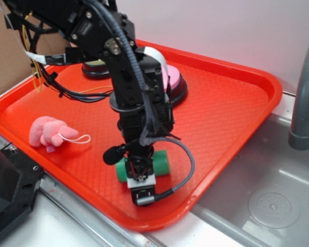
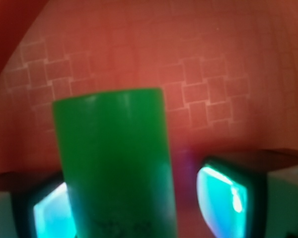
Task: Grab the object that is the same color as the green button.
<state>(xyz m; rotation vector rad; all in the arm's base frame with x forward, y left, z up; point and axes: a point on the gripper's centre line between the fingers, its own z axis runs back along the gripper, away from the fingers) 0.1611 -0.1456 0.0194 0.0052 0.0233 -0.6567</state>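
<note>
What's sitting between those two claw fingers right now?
The green cylinder lies between the gripper's fingers, seen in the wrist view; a strip of red tray shows beside it.

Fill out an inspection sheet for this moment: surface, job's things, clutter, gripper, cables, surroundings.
Surface: red textured tray, no spills seen.
Job's things: green cylinder lying on the tray near its front edge; green button at the tray's back, mostly hidden behind the arm.
Clutter: pink plush toy at the tray's left; pink button beside the green one.
Gripper: gripper lowered over the cylinder, open, fingers on either side; one shows a gap, contact on the other unclear.
Cables: braided cable looping by the wrist; loose wires over the tray's back left.
Surroundings: steel sink and grey faucet at the right.
</note>
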